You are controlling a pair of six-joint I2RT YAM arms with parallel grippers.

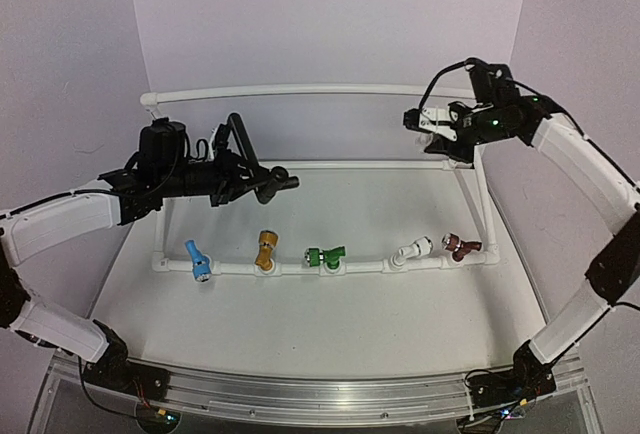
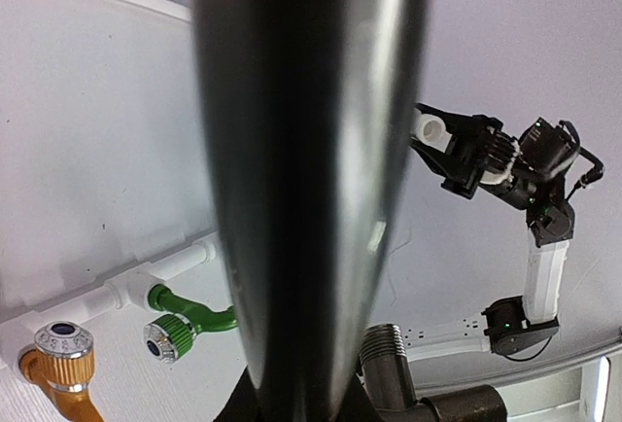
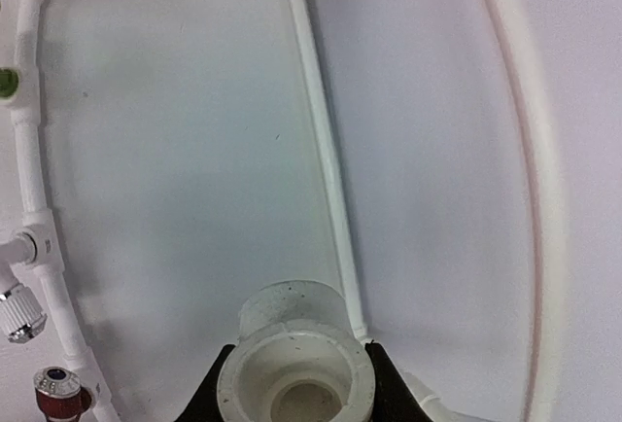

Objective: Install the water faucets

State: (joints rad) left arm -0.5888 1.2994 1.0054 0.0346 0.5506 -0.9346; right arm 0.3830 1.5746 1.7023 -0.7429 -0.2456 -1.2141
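Note:
My left gripper (image 1: 236, 178) is shut on the dark grey-black faucet (image 1: 262, 178) and holds it above the table's left half, its long lever handle (image 1: 238, 138) pointing away. In the left wrist view the handle (image 2: 301, 150) fills the middle and the faucet's threaded end (image 2: 389, 356) shows at the bottom. My right gripper (image 1: 437, 124) is raised at the back right, shut on the small white pipe fitting (image 1: 430, 118). In the right wrist view the fitting (image 3: 296, 373) sits between the black fingers (image 3: 209, 393), open end towards the camera. The left wrist view also shows the fitting (image 2: 431, 130).
A white pipe frame (image 1: 300, 89) stands on the table. Its front rail (image 1: 365, 267) carries a blue faucet (image 1: 197, 259), an orange one (image 1: 265, 250), a green one (image 1: 325, 256), a white one (image 1: 412, 250) and a maroon one (image 1: 461, 246). White walls enclose the back and sides.

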